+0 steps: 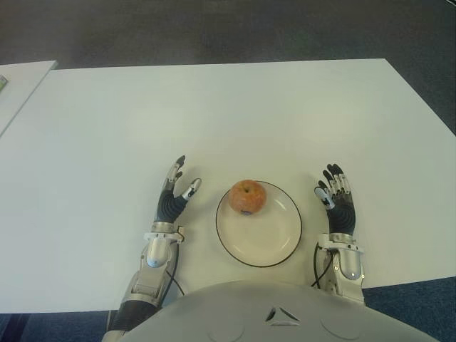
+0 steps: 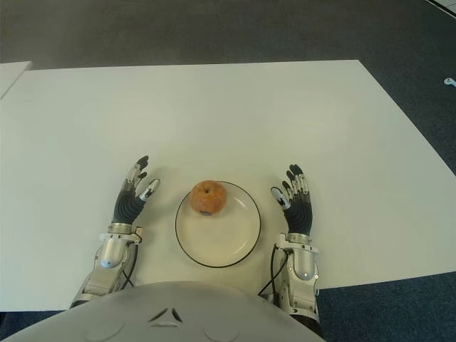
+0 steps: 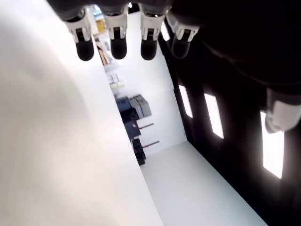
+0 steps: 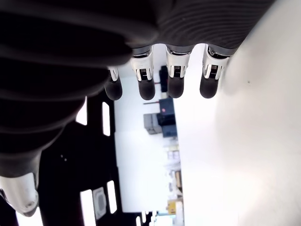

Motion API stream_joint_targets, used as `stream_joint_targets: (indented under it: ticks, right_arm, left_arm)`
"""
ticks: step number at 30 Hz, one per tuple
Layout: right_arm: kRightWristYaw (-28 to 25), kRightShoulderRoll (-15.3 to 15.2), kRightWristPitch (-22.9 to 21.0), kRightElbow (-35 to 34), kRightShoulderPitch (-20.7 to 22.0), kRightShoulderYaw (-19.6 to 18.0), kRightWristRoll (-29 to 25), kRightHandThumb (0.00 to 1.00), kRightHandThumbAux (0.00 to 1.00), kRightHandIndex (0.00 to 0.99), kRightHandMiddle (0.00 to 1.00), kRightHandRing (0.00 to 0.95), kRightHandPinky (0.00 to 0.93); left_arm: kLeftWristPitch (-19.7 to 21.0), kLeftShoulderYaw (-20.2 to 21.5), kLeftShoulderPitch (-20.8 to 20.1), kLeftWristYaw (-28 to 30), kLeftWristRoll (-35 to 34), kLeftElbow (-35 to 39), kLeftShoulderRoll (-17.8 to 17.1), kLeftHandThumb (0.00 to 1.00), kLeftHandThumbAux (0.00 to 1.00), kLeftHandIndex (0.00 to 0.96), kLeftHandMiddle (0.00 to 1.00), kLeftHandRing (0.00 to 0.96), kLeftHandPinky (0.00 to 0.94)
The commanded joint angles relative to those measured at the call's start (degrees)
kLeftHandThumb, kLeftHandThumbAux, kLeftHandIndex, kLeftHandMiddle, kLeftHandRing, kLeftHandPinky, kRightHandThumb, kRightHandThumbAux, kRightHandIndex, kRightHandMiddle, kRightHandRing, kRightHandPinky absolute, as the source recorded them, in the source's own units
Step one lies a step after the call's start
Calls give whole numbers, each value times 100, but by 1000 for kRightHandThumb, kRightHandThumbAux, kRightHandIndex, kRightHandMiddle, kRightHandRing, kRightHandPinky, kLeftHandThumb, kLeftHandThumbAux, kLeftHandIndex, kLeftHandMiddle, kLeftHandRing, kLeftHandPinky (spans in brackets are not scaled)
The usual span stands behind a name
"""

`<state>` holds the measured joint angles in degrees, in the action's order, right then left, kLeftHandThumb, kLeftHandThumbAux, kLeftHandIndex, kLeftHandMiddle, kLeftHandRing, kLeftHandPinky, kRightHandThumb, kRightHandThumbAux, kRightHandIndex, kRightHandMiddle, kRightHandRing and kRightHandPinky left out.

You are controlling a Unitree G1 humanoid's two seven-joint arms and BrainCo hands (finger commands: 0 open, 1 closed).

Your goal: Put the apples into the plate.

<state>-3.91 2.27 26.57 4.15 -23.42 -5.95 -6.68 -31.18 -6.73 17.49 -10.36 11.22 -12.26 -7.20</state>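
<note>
One red-orange apple (image 1: 247, 197) sits inside the cream plate (image 1: 274, 246) with a dark rim, toward the plate's far left part. The plate stands on the white table (image 1: 228, 114) near its front edge. My left hand (image 1: 176, 188) shows just left of the plate, fingers stretched out and holding nothing. On the plate's right, my right hand (image 1: 333, 189) has its fingers straight and holds nothing. Both wrist views show straight fingertips (image 3: 117, 47) (image 4: 146, 89) with nothing between them.
A second white table's corner (image 1: 21, 78) shows at the far left. Dark carpet (image 1: 228, 28) lies beyond the table's far edge. No other apple is in view.
</note>
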Motion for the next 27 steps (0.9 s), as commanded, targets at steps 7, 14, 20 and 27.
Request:
stream_joint_targets:
  ticks: [7, 14, 20, 27]
  right_arm:
    - [6, 11, -394, -450, -544, 157, 83, 150, 589, 0, 0, 0, 0]
    - [-50, -24, -502, -744, -785, 221, 29, 155, 581, 0, 0, 0, 0]
    - [-69, -24, -574, -960, -957, 314, 30, 170, 577, 0, 0, 0, 0]
    - [-66, -10, -615, -1157, -1113, 414, 67, 187, 575, 0, 0, 0, 0]
  left_arm:
    - [250, -223, 454, 308, -226, 466, 315, 60, 447, 72, 26, 4, 40]
    - [52, -160, 847, 619, -659, 547, 365, 105, 437, 83, 56, 27, 48]
    - [-156, -121, 987, 725, -682, 397, 343, 126, 443, 67, 73, 57, 76]
    - [-65, -259, 1179, 753, -588, 599, 456, 115, 527, 37, 70, 58, 52]
